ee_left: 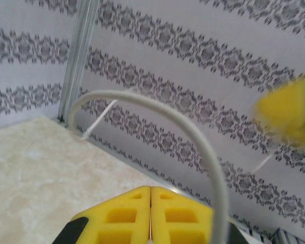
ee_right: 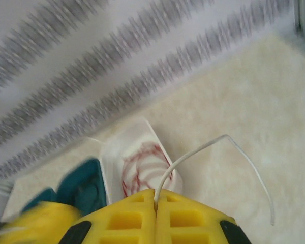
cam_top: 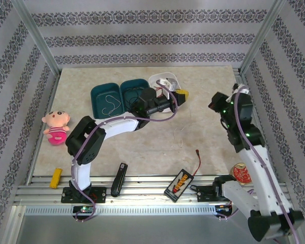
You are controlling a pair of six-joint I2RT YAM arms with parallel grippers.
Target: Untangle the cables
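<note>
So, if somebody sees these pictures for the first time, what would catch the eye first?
Probably the right gripper, shut on a thin white cable that arches over the table. Next comes the red cable, coiled in the white tray at the far side, beside two teal trays. The pink doll at the table's left edge also stands out.

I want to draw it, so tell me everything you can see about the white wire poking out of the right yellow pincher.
The white wire is very thin, smooth and bendy. The right end effector is shut on it, pinching it in the seam between its yellow fingers. From there it rises, arches over sideways and droops to a loose end over the pale table. Whether that end touches the table is unclear.
</note>
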